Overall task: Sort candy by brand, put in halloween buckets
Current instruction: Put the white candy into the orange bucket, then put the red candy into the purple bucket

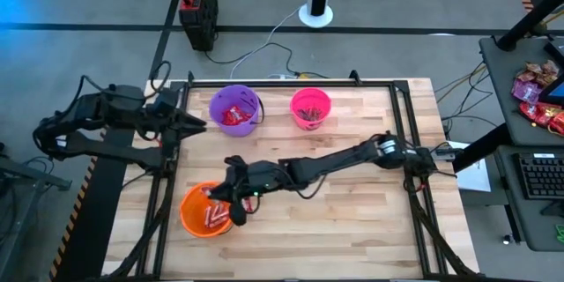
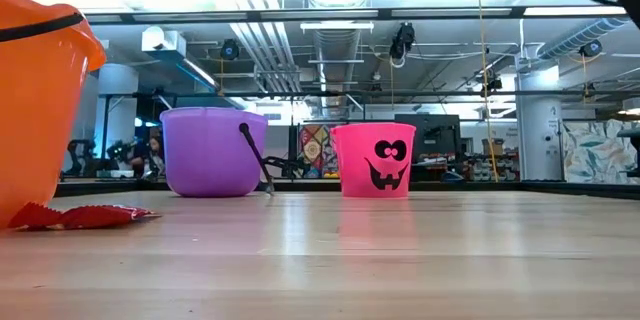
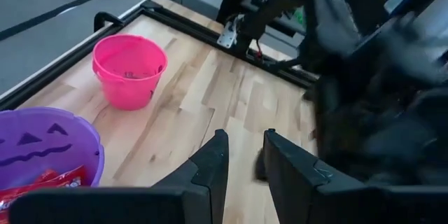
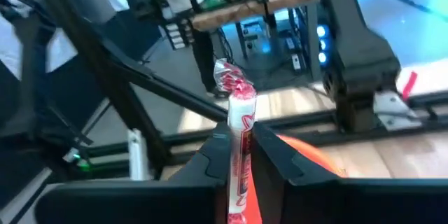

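Observation:
My right gripper point(image 1: 233, 201) reaches across the table and hovers at the rim of the orange bucket point(image 1: 205, 211), shut on a thin whitish candy stick with red print point(image 4: 242, 122). The orange bucket holds more such sticks. The purple bucket point(image 1: 235, 107) holds red packets, and the pink bucket point(image 1: 310, 107) holds dark sticks; both stand near the far edge. My left gripper point(image 1: 192, 124) waits at the table's left edge beside the purple bucket, its fingers point(image 3: 210, 164) slightly apart and holding nothing. My right gripper pinches the candy stick between its two fingers point(image 4: 210, 155) at the stick's middle part point(image 4: 241, 150). The stick lies along the fingers. Its twisted wrapper end point(image 4: 228, 75) pokes out beyond the fingertips. It is lifted clear of the table, over the orange bucket's rim point(image 4: 311, 155).
A red packet point(image 2: 80, 216) lies on the wood beside the orange bucket point(image 2: 35, 100). Black frame rails point(image 1: 401, 115) border the table. Bare wood point(image 1: 352, 220) stretches over the middle and near right. A pile of red and purple bags point(image 1: 538, 92) sits on a side desk.

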